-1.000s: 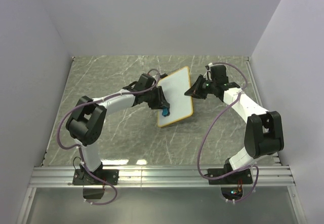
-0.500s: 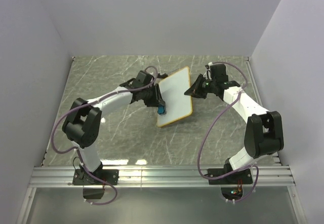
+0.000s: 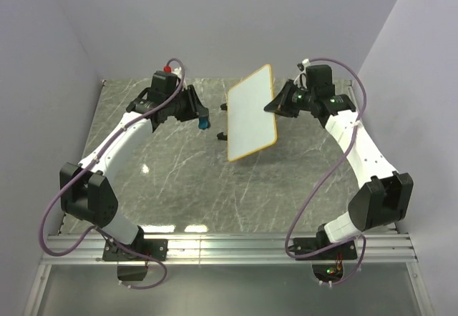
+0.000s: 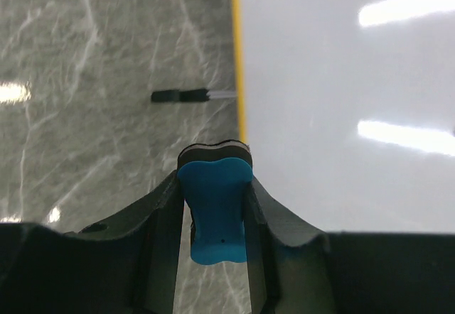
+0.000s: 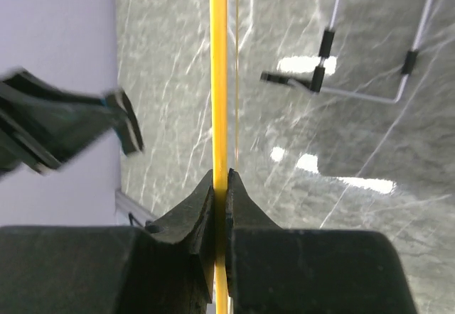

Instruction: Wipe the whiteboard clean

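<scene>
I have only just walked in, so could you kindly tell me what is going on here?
The right gripper has its jaws shut on the framed edge of the whiteboard, holding it up at a tilt over the table. The left gripper grips a blue eraser and hangs to the left of the whiteboard, not touching it. Its face looks plain white, with no marks showing, so the wiping appears done.

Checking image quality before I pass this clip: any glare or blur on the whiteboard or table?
Left wrist: two bright light streaks glare on the whiteboard; the blue eraser is evenly lit. Right wrist: white reflections on the table. Top external: sharp, small glare spots on the table.
</scene>
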Tool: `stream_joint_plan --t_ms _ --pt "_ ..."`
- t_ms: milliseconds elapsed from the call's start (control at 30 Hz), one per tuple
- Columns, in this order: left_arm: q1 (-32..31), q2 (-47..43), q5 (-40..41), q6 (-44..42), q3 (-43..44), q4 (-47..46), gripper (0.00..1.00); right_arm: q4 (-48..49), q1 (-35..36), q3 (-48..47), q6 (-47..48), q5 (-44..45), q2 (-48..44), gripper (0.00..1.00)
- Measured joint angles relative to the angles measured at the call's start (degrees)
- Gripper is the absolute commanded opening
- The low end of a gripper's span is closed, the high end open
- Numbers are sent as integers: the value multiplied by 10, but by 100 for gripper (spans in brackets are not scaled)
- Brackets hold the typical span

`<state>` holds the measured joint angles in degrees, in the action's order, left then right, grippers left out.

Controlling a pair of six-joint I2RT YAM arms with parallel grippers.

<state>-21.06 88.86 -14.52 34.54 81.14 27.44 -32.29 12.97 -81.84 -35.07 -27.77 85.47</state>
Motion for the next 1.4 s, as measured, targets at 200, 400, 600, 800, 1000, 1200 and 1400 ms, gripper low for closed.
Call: stream_joint_plan --t_ms 200,400,600,800,1000,1200,1400 --pt "5 0 -7 -10 -35 35 0 -23 0 -75 0 43 56 0" --pt "5 0 -6 -20 -41 47 0 -33 0 -192 3 77 187 0" --pt "11 0 -6 -31 -47 49 0 -32 0 -198 1 88 241 0" --pt "33 -1 22 -35 -89 50 0 4 -2 -175 -11 75 241 0" --pt "59 0 50 -39 -120 54 0 23 0 -170 -23 63 242 0" --pt "65 6 54 -39 -120 53 0 55 4 -160 -46 37 238 0" --pt "65 26 53 -39 -114 53 0 70 7 -159 -63 25 229 0"
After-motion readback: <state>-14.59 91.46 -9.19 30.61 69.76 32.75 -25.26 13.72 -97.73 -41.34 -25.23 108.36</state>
